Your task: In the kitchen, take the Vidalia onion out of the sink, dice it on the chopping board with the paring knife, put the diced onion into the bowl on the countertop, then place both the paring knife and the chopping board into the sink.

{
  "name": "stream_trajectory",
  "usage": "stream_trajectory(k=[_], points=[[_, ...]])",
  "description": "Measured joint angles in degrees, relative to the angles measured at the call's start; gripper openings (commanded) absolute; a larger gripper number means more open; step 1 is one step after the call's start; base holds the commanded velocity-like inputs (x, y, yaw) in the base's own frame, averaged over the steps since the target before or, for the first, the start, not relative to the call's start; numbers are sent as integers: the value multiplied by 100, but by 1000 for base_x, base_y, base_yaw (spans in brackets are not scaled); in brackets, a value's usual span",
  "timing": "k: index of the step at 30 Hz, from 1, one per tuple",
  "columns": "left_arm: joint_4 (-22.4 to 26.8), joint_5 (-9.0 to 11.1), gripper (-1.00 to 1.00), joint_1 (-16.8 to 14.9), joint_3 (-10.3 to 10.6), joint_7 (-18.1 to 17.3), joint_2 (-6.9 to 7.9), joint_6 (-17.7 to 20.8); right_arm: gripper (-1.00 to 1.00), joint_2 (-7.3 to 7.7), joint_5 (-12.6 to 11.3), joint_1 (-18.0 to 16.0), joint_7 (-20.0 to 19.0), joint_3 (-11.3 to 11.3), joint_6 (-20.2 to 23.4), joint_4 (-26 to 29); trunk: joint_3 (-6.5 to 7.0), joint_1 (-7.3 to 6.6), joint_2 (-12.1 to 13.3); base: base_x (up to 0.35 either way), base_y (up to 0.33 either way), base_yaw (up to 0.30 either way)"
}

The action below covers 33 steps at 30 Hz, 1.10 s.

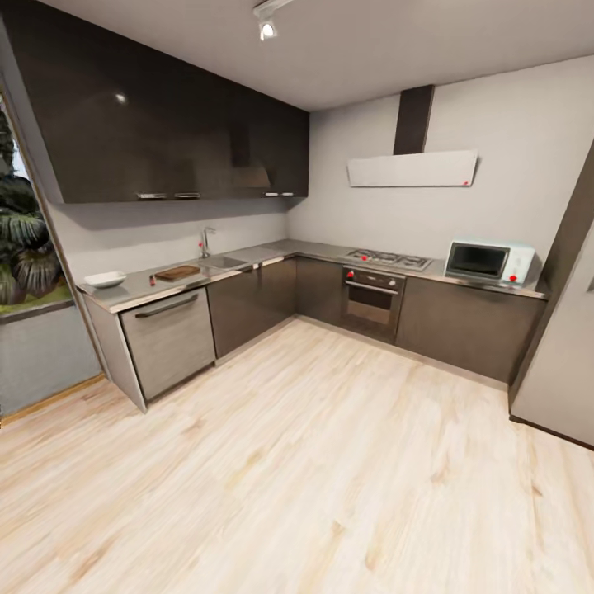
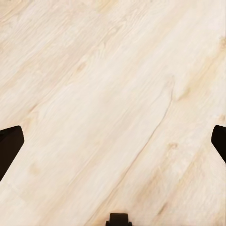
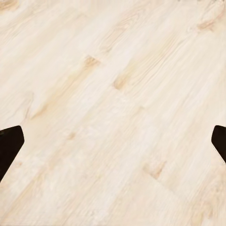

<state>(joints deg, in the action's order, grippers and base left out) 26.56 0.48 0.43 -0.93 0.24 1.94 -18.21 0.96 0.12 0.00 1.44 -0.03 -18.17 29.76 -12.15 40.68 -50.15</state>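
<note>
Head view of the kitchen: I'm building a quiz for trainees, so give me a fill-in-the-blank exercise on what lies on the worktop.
1. The white bowl sits at the countertop's ____ end as seen from the head view.
2. The chopping board lies between the bowl and the ____.
3. The paring knife's handle is ____.
4. Both wrist views look down on a light ____ floor.

Missing words: left; sink; red; wood
</note>
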Motion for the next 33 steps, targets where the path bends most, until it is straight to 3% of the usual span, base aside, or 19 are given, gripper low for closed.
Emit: stream_trajectory(k=[33], points=[[0, 0, 100, 0, 0, 0, 0, 0, 100, -1, 3, 0, 0, 0, 0, 0, 0, 0, 0, 306, -169, 126]])
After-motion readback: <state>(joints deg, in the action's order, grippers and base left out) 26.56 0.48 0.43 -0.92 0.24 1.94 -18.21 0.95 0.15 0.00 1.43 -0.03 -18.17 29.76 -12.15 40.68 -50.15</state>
